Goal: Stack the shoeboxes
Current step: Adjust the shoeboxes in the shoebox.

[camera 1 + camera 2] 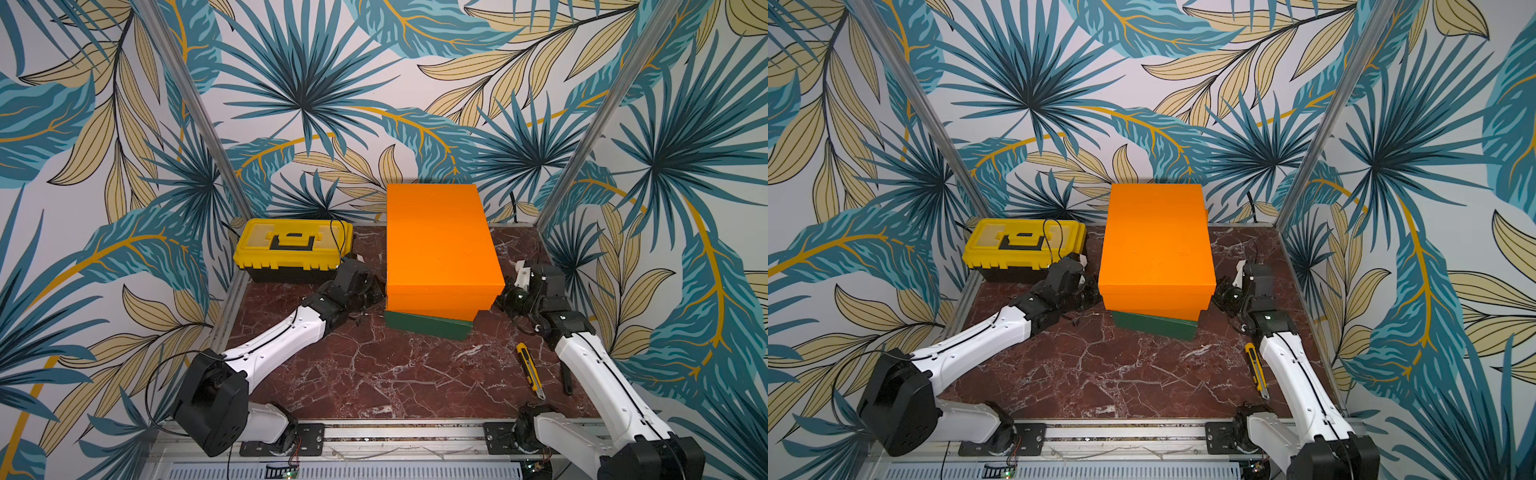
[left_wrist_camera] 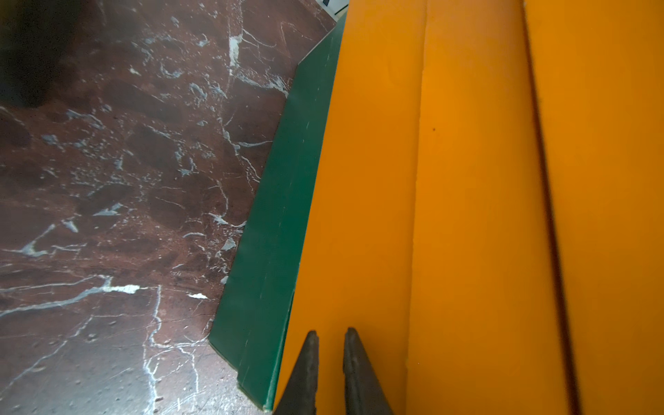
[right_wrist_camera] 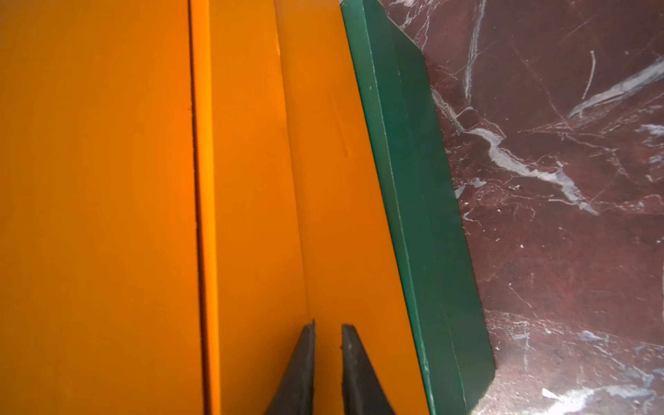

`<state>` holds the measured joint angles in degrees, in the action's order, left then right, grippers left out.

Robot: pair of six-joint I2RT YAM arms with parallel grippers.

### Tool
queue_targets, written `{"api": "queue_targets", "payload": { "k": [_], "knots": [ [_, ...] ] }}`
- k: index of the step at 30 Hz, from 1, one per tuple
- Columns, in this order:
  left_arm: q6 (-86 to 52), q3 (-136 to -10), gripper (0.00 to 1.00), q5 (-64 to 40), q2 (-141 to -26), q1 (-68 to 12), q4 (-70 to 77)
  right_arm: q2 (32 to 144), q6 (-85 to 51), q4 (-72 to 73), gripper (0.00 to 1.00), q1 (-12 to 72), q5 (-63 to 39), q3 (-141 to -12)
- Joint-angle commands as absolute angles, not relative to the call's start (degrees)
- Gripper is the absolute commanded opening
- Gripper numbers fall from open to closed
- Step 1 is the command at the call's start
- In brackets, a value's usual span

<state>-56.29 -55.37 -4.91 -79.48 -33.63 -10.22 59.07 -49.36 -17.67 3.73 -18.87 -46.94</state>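
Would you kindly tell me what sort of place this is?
Likely a robot test booth: left arm and right arm mounted on a rail, marble-look tabletop, leaf-wallpaper walls closing it in.

Around me, wallpaper point(image 1: 299, 104) on three sides: teal fronds, tan leaves, mustard stems on white. Left post point(image 1: 195, 108) and right post point(image 1: 596, 124), bare aluminium, slant through the upper frame. Centre and lower frame: dark red marble tabletop point(image 1: 395, 374), white-veined. Aluminium rail point(image 1: 415, 434) along the bottom edge. Light soft, even.
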Motion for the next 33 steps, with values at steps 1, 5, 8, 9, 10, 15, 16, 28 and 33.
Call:
{"api": "queue_targets", "payload": {
  "k": [1,5,8,9,10,15,16,28,33],
  "knots": [
    [-54.9,-58.1,0.17,-6.9,-81.1,-34.1,-9.8,57.0,-50.9,-18.1,0.17,7.4,-19.9,-44.7],
    [-54.5,-58.9,0.17,-7.2,-82.5,-34.0,-9.8,55.5,-51.4,-19.2,0.16,9.4,-17.3,-43.4],
    [-54.3,-59.5,0.17,-7.7,-83.6,-33.9,-9.8,54.4,-52.3,-18.8,0.16,9.9,-16.8,-41.8],
    [-54.2,-59.7,0.17,-8.0,-83.9,-33.8,-9.8,54.0,-52.5,-18.7,0.16,10.0,-16.5,-41.5],
    [-54.3,-59.8,0.17,-8.1,-84.2,-33.8,-9.8,53.7,-52.6,-18.6,0.16,10.1,-16.3,-41.3],
    [-53.7,-60.4,0.17,-7.9,-84.7,-33.8,-9.8,53.0,-53.0,-18.9,0.16,10.4,-16.4,-41.4],
    [-53.6,-60.6,0.17,-7.9,-84.7,-33.8,-9.8,52.8,-53.0,-18.9,0.16,10.6,-16.3,-41.5],
    [-53.3,-63.1,0.17,-8.9,-87.4,-33.7,-9.7,51.3,-53.2,-20.1,0.15,12.5,-15.5,-40.8],
    [-53.6,-62.8,0.17,-8.7,-86.8,-33.7,-9.8,51.8,-51.2,-20.7,0.15,12.5,-13.4,-41.3]
  ]
}}
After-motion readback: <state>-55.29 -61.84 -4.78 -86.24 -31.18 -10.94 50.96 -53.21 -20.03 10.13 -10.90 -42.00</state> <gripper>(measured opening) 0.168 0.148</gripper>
